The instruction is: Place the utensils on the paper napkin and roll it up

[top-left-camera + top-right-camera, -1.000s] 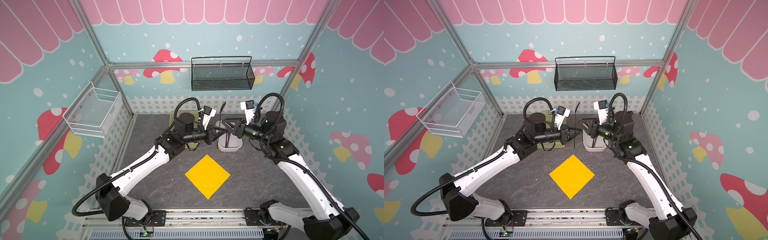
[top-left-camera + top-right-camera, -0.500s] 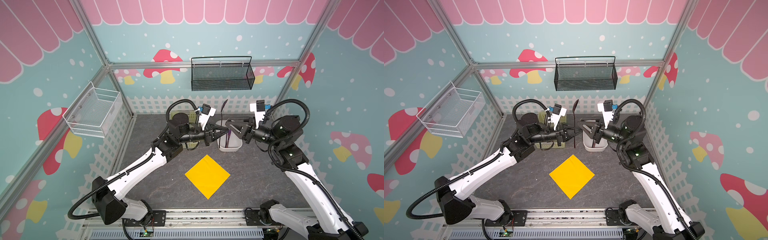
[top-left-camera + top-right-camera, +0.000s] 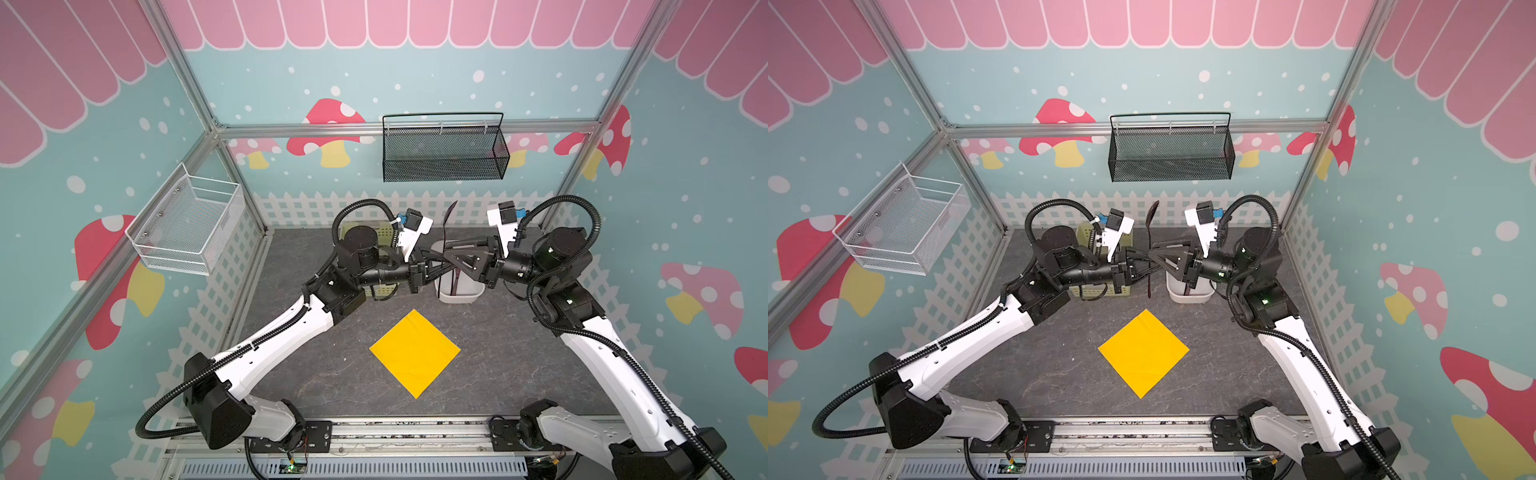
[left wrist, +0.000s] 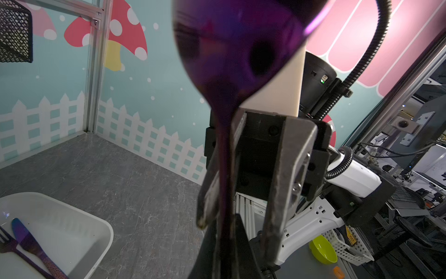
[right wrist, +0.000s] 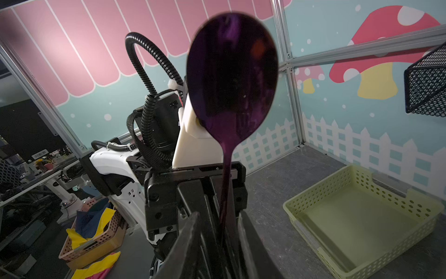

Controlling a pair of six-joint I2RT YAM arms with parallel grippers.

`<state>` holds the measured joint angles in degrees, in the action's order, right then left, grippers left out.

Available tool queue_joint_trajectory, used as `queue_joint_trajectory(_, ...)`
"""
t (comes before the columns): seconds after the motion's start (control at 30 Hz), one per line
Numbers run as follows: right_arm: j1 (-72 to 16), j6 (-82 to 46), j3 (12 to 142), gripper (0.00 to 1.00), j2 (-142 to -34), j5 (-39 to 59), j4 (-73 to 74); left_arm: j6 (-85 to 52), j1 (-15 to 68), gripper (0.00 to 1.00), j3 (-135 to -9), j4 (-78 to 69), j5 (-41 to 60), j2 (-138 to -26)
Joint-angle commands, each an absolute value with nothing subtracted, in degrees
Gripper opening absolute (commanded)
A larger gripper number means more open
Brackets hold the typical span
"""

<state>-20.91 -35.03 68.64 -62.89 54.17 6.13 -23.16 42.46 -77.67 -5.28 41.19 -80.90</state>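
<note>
Purple spoon [image 5: 231,79] upright midair; fork [image 4: 7,244], knife [image 4: 24,235] in white tub [image 4: 79,212]; yellow napkin [image 3: 414,353] flat

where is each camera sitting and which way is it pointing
Top views: high above the arms' bases, looking down toward the back wall; both arms show, paper napkin flat, spoon upright between left end effector and right end effector.
Left wrist: on the left arm, facing the right arm; own fingers in the foreground, white bin holding fork and knife.
Right wrist: on the right arm, facing the left arm; own fingers flank the spoon handle, green basket beyond.
Shared: both wrist views see the spoon bowl, from opposite sides.
</note>
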Motion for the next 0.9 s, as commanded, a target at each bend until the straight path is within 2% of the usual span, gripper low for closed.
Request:
queue_joint_trajectory(0.0,-21.0,-36.0,70.1,0.27,-63.6,56.6,7.9,-22.2,42.7,0.00,-78.3,-7.0,42.9,-81.1)
queue_joint_trajectory(0.4,-21.6,-36.8,71.8,0.19,-65.8,57.5,7.4,-22.0,42.9,0.00,-78.4,-5.8,42.3,-81.4)
queue_joint_trajectory(0.87,-21.8,-36.4,71.8,0.04,-65.8,57.7,6.8,-21.6,43.0,0.00,-77.6,-5.3,40.6,-80.2)
